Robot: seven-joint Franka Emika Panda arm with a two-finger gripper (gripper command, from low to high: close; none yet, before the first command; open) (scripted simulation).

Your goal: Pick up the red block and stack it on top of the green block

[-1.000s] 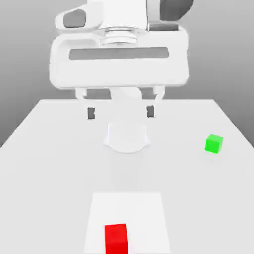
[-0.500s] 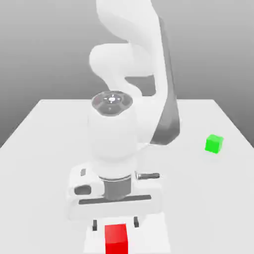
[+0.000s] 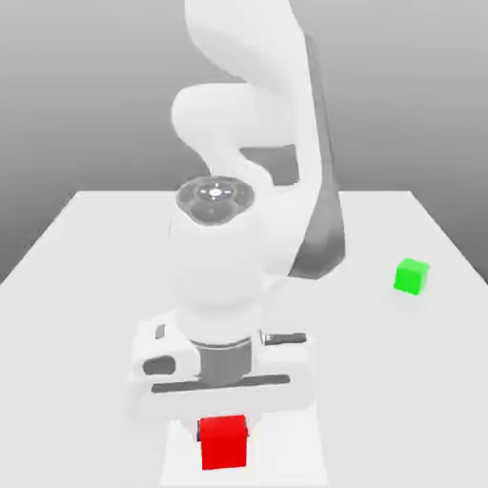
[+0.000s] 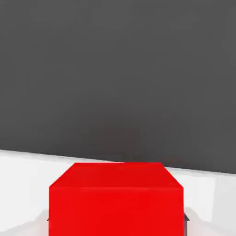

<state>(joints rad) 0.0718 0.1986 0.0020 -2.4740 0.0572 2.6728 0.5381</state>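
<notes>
A: Which step is in hand now, pls?
B: I judge it is the grasp of the red block [image 3: 223, 443]. The fingers of the gripper [image 3: 223, 430] are closed on it, one pad at each side.
A: OK. And where is this block exactly?
B: At the near side of the scene, a bit to the exterior view's left of the middle, over the white patch [image 3: 286, 456]. If it is already clear of the surface, I cannot tell.
A: Understood. And the green block [image 3: 411, 276], pls?
B: It is farther, at the exterior view's right, on the table [image 3: 381, 362], well apart from the arm [image 3: 217, 276]. So stacking is not yet done.
A: What does the next move call for?
B: IMO a straight lift first, w/o tilting, high enough to pass over the green one. Then go far and right, align the faces, lower slowly, and open the fingers only when the red block sits flat.
A: Thx, noted.
</notes>
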